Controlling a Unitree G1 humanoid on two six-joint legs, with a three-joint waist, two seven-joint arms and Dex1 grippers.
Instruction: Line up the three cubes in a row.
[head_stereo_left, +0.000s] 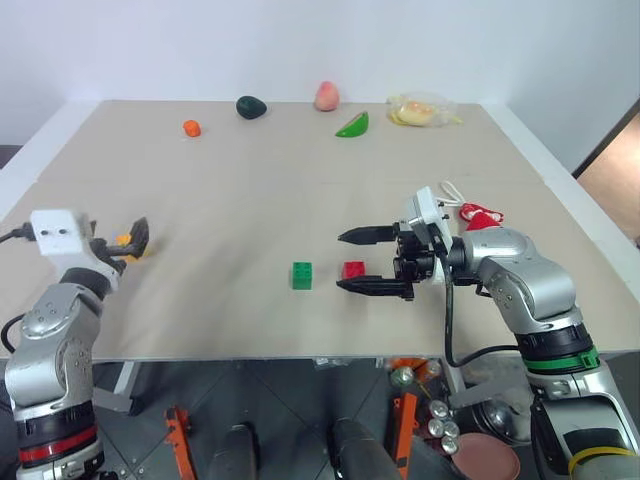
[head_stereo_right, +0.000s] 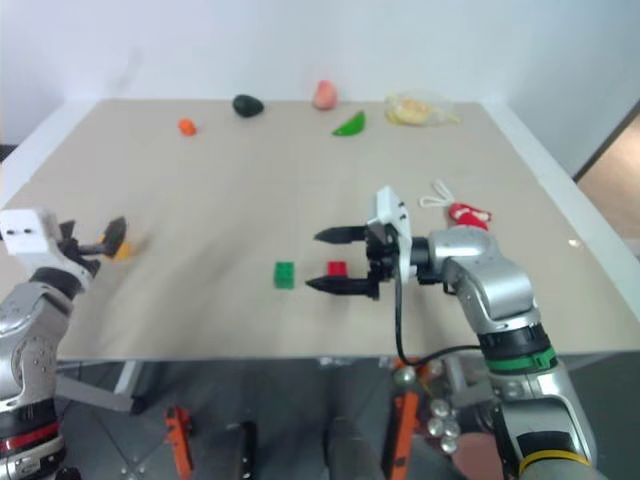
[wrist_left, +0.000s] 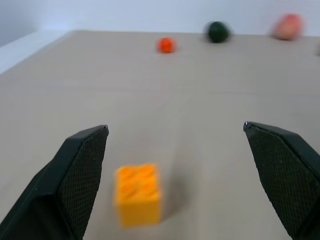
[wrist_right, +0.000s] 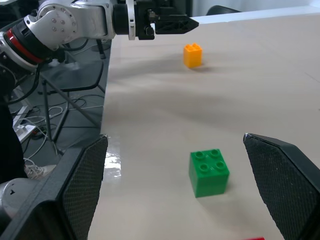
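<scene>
Spanning the whole scene, the beige surface (head_stereo_left: 250, 190) carries all three cubes near its front edge. Over it the right gripper (head_stereo_left: 372, 262) points sideways, fingers spread wide and holding nothing, with the red cube (head_stereo_left: 353, 269) between them. At the left edge the left gripper (wrist_left: 175, 165) also gapes empty beside the yellow-orange cube (wrist_left: 138, 194). Just beside the red one sits the green cube (head_stereo_left: 301, 275).
</scene>
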